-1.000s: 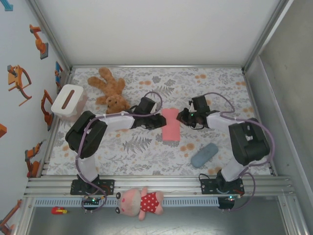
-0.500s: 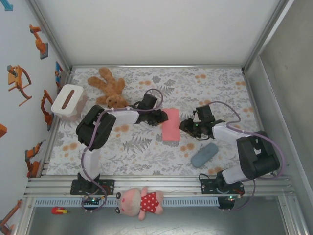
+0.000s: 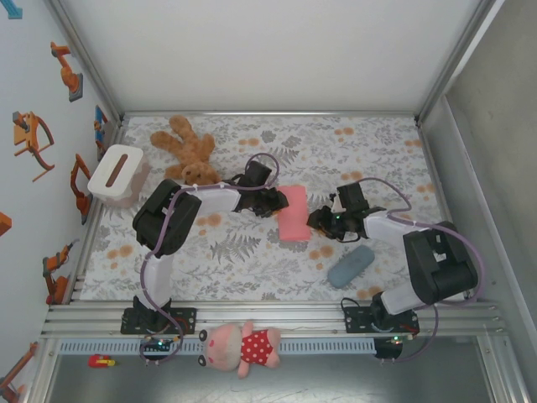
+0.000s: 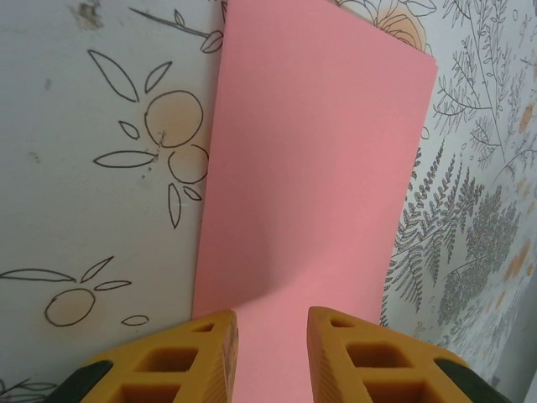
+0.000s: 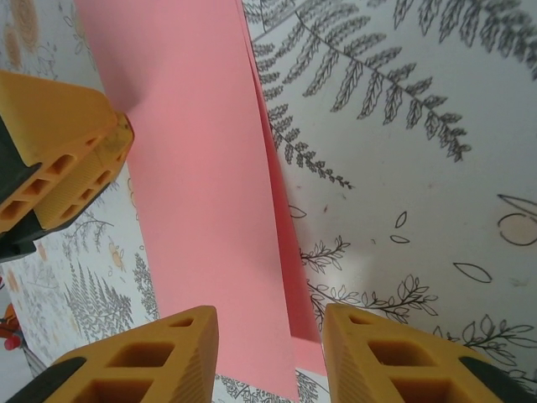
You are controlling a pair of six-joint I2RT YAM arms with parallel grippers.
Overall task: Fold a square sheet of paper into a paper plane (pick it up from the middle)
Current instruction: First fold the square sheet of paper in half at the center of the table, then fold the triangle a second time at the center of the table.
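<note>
Lying folded into an oblong just right of the teddy bear [image 3: 186, 151], the pink paper [image 3: 293, 213] runs lengthwise away from the arm bases. Left gripper [image 3: 275, 204] and right gripper [image 3: 315, 220] flank it, jaws parted, gripping nothing. White box [image 3: 117, 174] left of the bear, can't see inside.

We look down on the whole table [image 3: 252, 260] from above. Both wrist views share the pink paper [image 4: 319, 168], close, from opposite sides.
</note>
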